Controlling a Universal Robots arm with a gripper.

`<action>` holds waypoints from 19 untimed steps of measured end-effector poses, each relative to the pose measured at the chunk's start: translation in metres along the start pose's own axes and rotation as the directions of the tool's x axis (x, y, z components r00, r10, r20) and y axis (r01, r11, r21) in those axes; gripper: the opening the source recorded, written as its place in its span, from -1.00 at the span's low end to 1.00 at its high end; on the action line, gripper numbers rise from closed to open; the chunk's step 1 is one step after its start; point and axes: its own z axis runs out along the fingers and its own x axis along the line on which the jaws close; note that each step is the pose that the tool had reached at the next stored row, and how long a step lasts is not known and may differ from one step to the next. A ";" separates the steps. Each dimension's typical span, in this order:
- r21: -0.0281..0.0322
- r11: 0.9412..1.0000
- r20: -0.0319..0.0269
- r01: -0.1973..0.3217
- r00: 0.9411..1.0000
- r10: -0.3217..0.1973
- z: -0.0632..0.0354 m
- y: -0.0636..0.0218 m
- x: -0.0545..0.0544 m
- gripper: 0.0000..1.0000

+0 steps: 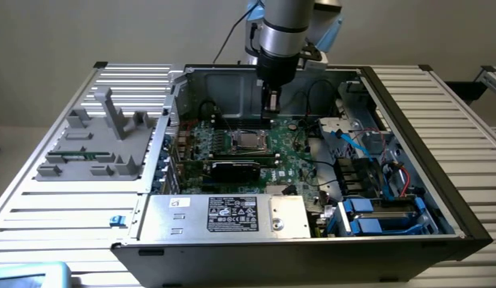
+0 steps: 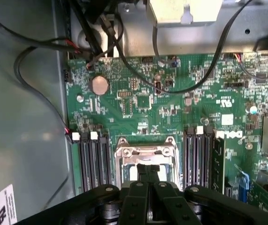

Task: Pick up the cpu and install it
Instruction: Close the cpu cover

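Grey slatted metal table (image 1: 63, 207) before a plain beige wall (image 1: 111, 30), bearing an open black computer case (image 1: 312, 255) laid on its side. Inside the case lies a green motherboard (image 1: 292, 156). A silver power supply box (image 1: 231, 215) with a dark label sits along the near edge, and a black rectangular card (image 1: 236, 170) stands between that box and the processor socket. Beside the case, on the exterior view's left, a grey plastic fixture tray (image 1: 72, 150) carries a long narrow green memory stick (image 1: 75, 157).

The arm reaches down from above into the case. Its black gripper (image 1: 271, 111) has both fingers (image 2: 141, 176) pressed flat together. In the wrist view the tips stand over the silver metal socket frame (image 2: 145, 151), which is flanked on both sides by black memory slots (image 2: 94, 159). Contact with the parts below cannot be told.

The small flat square cpu (image 1: 249, 141), with a shiny silver metal top, lies level within the socket frame near the middle of the motherboard. It sits just in front of the gripper in the exterior view.
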 end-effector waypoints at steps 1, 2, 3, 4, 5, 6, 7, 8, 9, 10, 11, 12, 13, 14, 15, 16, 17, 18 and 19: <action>0.000 1.000 0.000 0.000 1.000 0.000 0.0007 -0.0042 0.000 -0.79; 0.000 1.000 0.000 0.000 1.000 0.000 0.0016 -0.0086 -0.001 -0.79; 0.000 1.000 0.000 0.000 1.000 0.000 0.0024 -0.0131 -0.001 -0.79; 0.000 1.000 0.000 0.000 1.000 0.000 0.0032 -0.0175 -0.001 -0.79; 0.001 1.000 0.000 0.000 1.000 0.000 0.0042 -0.0214 -0.001 -0.79; 0.001 1.000 0.000 0.000 1.000 0.000 0.0054 -0.0253 -0.002 -0.79; 0.002 1.000 0.000 0.000 1.000 0.000 0.0068 -0.0285 -0.002 -0.79; 0.002 1.000 0.000 0.000 1.000 0.000 0.0087 -0.0311 -0.002 -0.79; 0.002 1.000 0.000 0.000 1.000 0.000 0.0106 -0.0334 -0.002 -0.79; 0.002 1.000 0.000 -0.001 1.000 0.001 0.0125 -0.0355 -0.003 -0.79; 0.002 1.000 0.000 -0.001 1.000 0.001 0.0146 -0.0378 -0.003 -0.79; 0.002 1.000 0.000 -0.001 1.000 0.001 0.0166 -0.0399 -0.003 -0.79; 0.002 1.000 0.000 -0.001 1.000 0.001 0.0185 -0.0419 -0.003 -0.79; 0.002 1.000 0.000 -0.001 1.000 0.001 0.0205 -0.0437 -0.003 -0.79; 0.003 1.000 0.000 -0.001 1.000 0.001 0.0224 -0.0455 -0.004 -0.79; 0.003 1.000 0.000 -0.002 1.000 0.002 0.0243 -0.0470 -0.004 -0.79; 0.003 1.000 0.000 -0.002 1.000 0.002 0.0262 -0.0478 -0.005 -0.79; 0.003 1.000 0.000 -0.002 1.000 0.002 0.0281 -0.0488 -0.005 -0.79; 0.003 1.000 0.000 -0.003 1.000 0.003 0.0299 -0.0497 -0.006 -0.79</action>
